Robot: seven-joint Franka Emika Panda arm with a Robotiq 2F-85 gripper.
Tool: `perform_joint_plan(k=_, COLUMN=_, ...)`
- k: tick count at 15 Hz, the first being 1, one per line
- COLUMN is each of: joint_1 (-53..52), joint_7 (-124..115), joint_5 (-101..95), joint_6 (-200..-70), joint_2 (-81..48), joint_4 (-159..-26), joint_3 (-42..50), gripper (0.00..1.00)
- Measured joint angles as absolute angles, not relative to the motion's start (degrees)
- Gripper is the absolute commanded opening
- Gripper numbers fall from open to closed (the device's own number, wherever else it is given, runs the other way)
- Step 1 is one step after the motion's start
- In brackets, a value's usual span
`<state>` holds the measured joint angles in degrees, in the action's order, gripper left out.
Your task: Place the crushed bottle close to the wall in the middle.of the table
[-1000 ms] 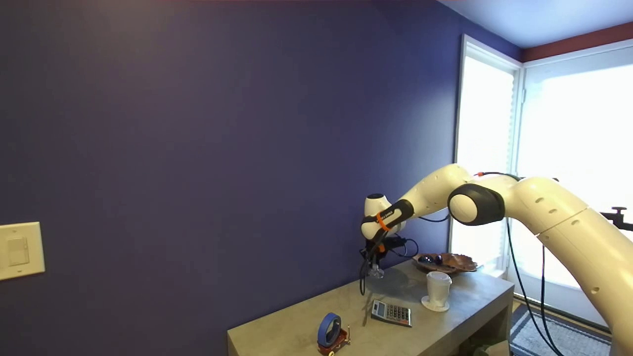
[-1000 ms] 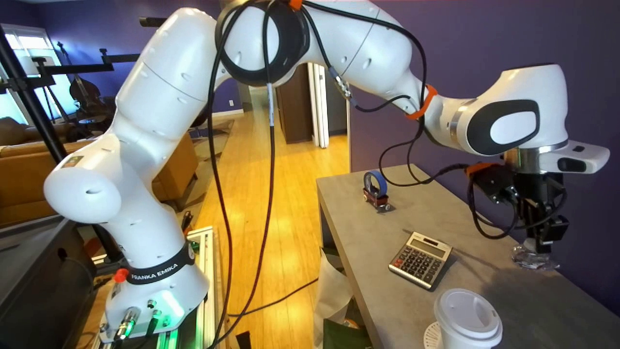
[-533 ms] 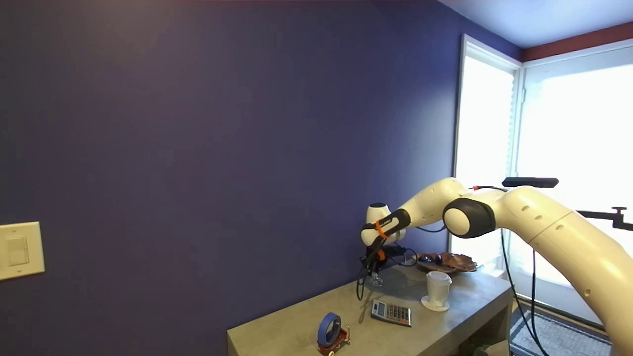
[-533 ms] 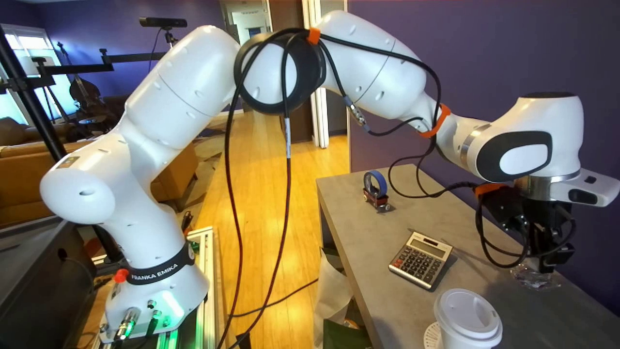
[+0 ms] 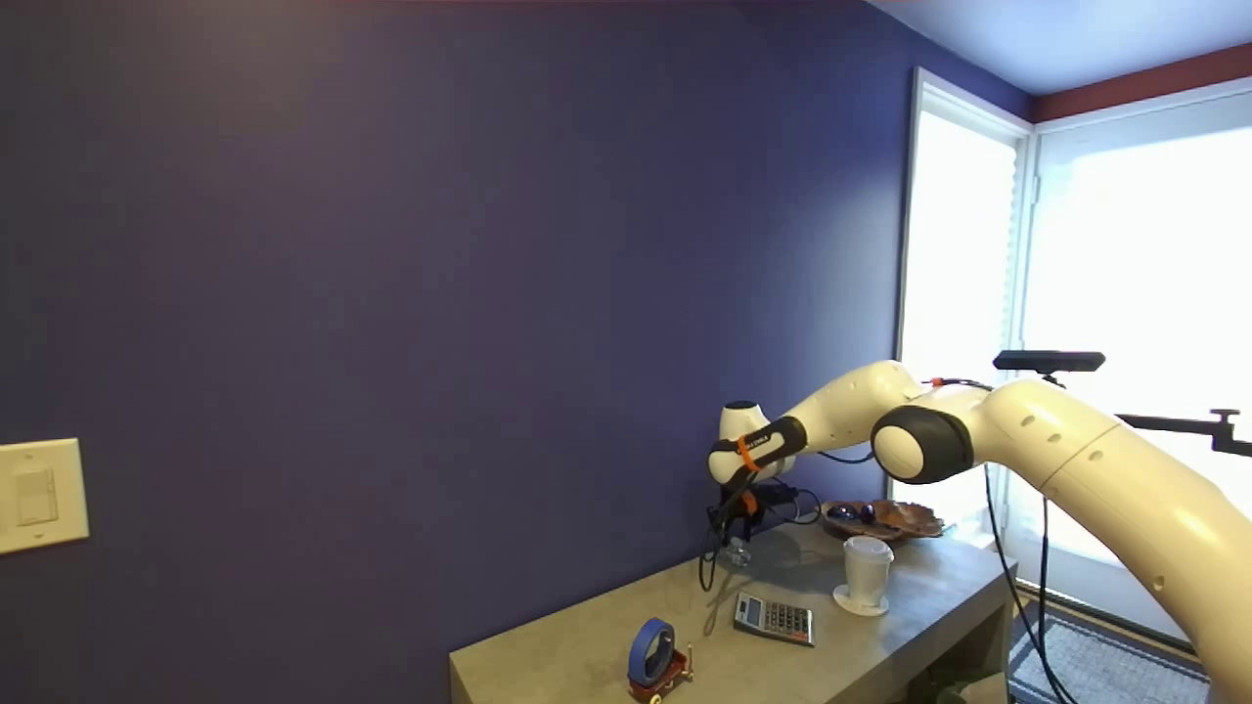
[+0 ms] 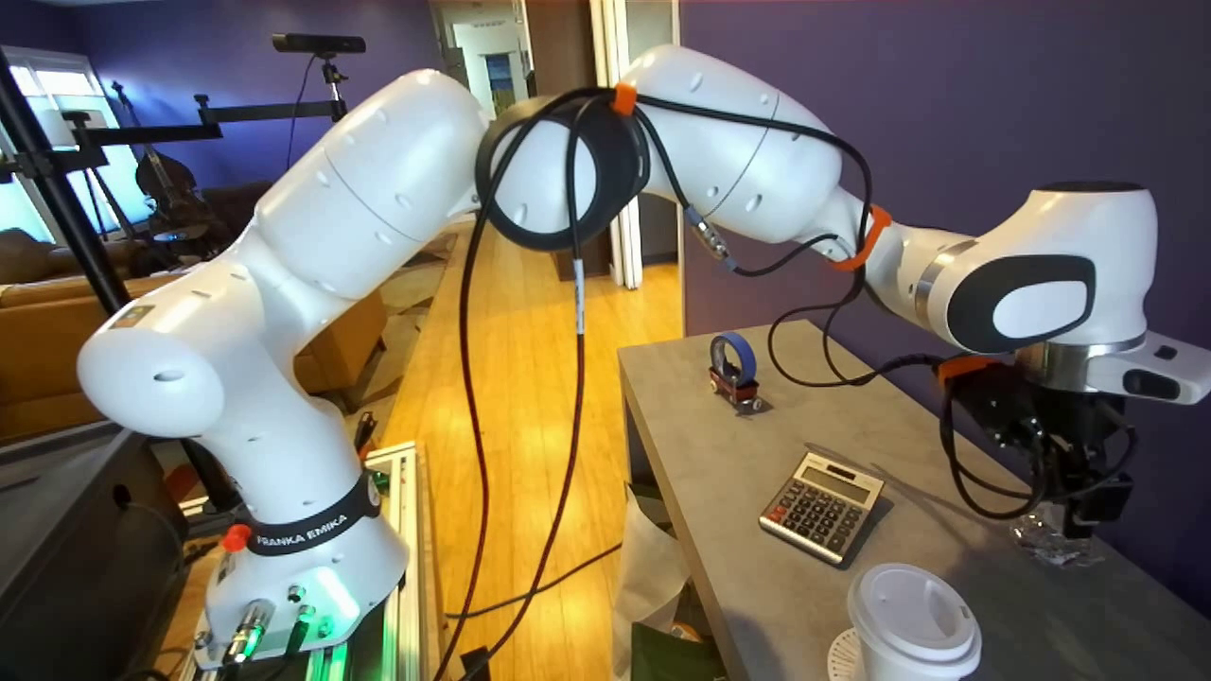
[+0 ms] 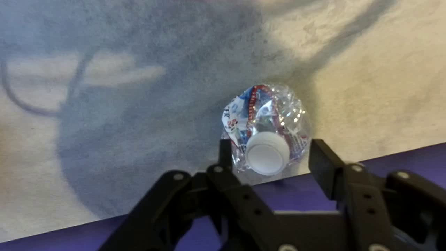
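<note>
Home, living area. In an exterior view: tan sofa [image 6: 47, 378], patterned rug [image 6: 413, 291], 1 large stringed instrument [image 6: 172, 189] standing at the back, honey-coloured plank floor [image 6: 525, 378]. In an exterior view: 1 light-switch plate [image 5: 39, 497] on a purple wall [image 5: 440, 293], 1 tall window [image 5: 959, 244], bright door [image 5: 1154, 342] with a grey mat [image 5: 1115, 655] at its foot.

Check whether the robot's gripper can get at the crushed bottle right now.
Likely yes: in the wrist view the gripper stands open, fingers either side of the white cap, with nothing visible blocking the crushed bottle. The wall is close, so room there may be tight.
</note>
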<state>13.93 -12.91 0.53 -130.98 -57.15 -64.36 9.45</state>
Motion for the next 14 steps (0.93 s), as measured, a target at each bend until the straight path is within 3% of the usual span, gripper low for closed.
perform_joint_plan(k=2, joint_1=13.4, joint_7=-12.9, joint_5=0.0, joint_6=-127.4, joint_2=-56.2, joint_4=-63.4, joint_3=10.1, gripper=1.0)
perform_joint_plan(k=8, joint_1=10.3, joint_7=-8.4, joint_5=-5.0, joint_6=-114.9, joint_2=-47.0, joint_4=-66.6, joint_3=12.4, gripper=1.0)
perform_joint_plan(k=14, joint_1=9.7, joint_7=3.7, joint_5=-9.2, joint_6=-114.1, joint_2=-33.2, joint_4=-80.5, joint_3=12.2, gripper=1.0)
